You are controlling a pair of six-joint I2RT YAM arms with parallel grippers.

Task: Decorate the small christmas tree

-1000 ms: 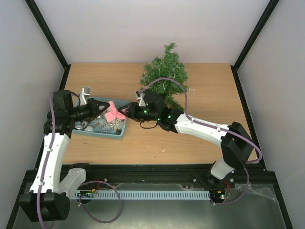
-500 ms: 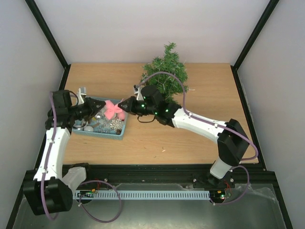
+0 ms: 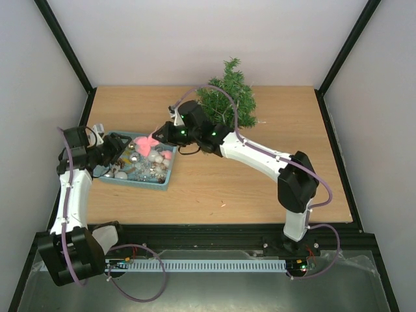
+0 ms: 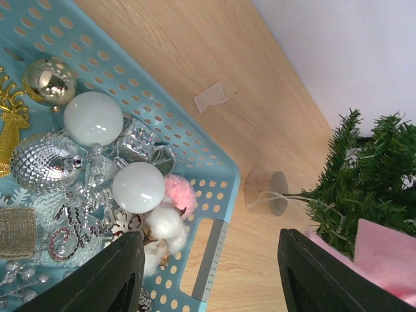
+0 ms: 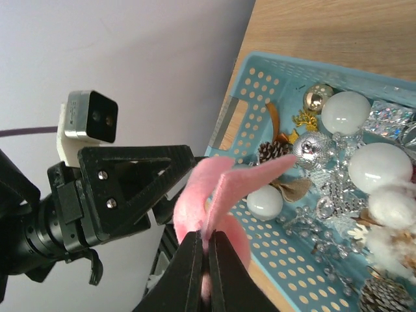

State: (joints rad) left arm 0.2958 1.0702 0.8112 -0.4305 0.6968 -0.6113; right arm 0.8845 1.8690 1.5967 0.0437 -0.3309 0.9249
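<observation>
Top external view shows the right gripper (image 3: 156, 135) pinching a pink felt bow (image 3: 147, 140) above the far rim of the teal basket (image 3: 164, 179). Half a second ago it held the bow lower in the frame, over the basket's right end. The left gripper (image 3: 123, 144), then almost touching the bow, has drawn back toward the left edge of the frame and now hangs over the basket's left half, clear of the felt. In the left wrist view its jaws (image 4: 209, 237) stand spread wide with nothing between them, over white balls (image 4: 137, 187) and other ornaments lying in the basket (image 4: 209, 255). In the right wrist view the right gripper's (image 5: 207, 244) two fingers are pressed together on a fold of the bow (image 5: 224, 188), with the basket (image 5: 260, 78) below and to the right. The small christmas tree (image 3: 227, 97) has not moved: it sits at the far edge of the table (image 3: 286, 162), upper middle of the frame, just behind the right arm, and shows at the right edge of the left wrist view (image 4: 370, 175).
</observation>
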